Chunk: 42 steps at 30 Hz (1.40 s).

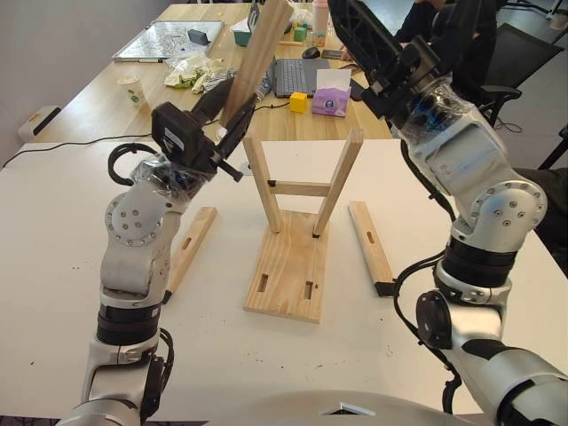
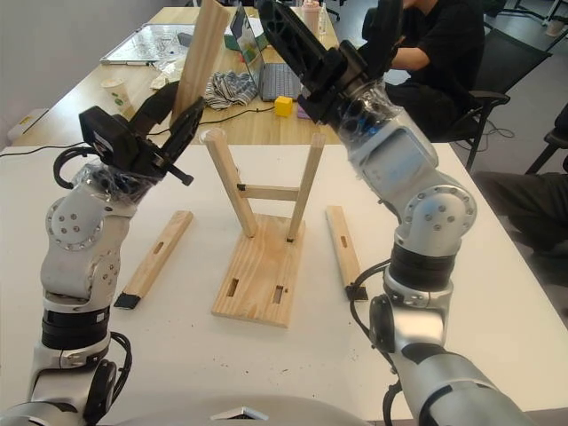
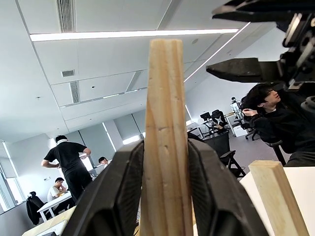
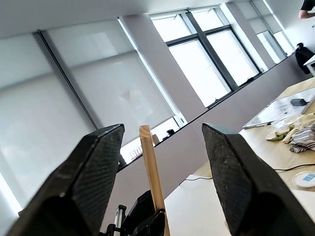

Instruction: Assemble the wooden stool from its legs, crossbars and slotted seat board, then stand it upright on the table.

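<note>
The slotted seat board (image 1: pixel 288 271) lies flat on the white table (image 1: pixel 71 293). Two legs (image 1: pixel 264 182) (image 1: pixel 339 182) joined by a crossbar (image 1: pixel 302 188) stand in its far slots, leaning apart. My left gripper (image 1: pixel 226 106) is shut on a loose wooden crossbar (image 1: pixel 257 53), held tilted high above the table to the left of the frame; the left wrist view shows that crossbar (image 3: pixel 167 123) clamped between the fingers (image 3: pixel 123 196). My right gripper (image 4: pixel 162 130) is raised over the back right, open and holding nothing. Two loose pieces lie flat: one left (image 1: pixel 191 244), one right (image 1: pixel 370 244) of the board.
A wooden table (image 1: pixel 89 106) behind carries a laptop (image 1: pixel 297 75), yellow cube (image 1: pixel 299 102), pink tissue box (image 1: pixel 330 99), cloths and a tray (image 1: pixel 169 40). A person sits at the back right by a chair (image 1: pixel 524 53). The white table's front is bare.
</note>
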{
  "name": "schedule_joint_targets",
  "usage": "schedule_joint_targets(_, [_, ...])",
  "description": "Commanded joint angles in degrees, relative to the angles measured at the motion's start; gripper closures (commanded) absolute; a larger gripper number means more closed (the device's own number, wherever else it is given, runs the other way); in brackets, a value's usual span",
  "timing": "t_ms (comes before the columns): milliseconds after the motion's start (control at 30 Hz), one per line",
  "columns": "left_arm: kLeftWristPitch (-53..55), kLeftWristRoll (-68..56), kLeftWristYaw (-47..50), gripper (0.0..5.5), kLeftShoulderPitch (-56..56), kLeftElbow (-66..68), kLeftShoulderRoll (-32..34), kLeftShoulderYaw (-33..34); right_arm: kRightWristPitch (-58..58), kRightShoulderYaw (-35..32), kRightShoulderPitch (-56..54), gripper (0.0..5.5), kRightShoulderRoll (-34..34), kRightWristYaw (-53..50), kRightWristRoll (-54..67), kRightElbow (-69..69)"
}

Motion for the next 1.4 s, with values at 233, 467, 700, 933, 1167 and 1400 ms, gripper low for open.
schedule_joint_targets(233, [0.5, 0.5, -0.6, 4.25, -0.1, -1.7, -3.0, -3.5, -0.2, 3.6, 1.4, 2.57, 3.2, -2.7, 2.7, -0.9])
schedule_joint_targets(467, [0.4, 0.8, -1.3, 4.25, 1.1, -1.7, -3.7, -4.3, -2.0, 3.6, 0.3, 3.59, 4.6, -4.5, 4.5, -0.9])
schedule_joint_targets(700, [0.4, 0.6, -1.7, 4.25, 1.4, -1.5, -3.6, -4.0, -2.6, 3.2, 0.5, 4.71, 4.9, -4.2, 4.6, -0.4])
schedule_joint_targets(933, [1.7, 0.2, -1.7, 3.75, 1.8, -1.3, -3.1, -3.6, -2.6, 3.3, 0.6, 5.05, 4.3, -3.9, 3.5, -0.4])
schedule_joint_targets(1167, [3.9, 0.0, -5.4, 2.77, 6.3, -2.4, -1.4, -5.4, -8.4, -3.3, -2.2, 5.11, -1.5, -0.1, -5.6, 3.9])
schedule_joint_targets(1400, [1.4, 3.0, 5.1, 2.42, 1.0, -2.9, -4.0, 2.9, -15.9, -8.0, 14.7, 5.11, -20.6, 16.4, -29.4, 6.9])
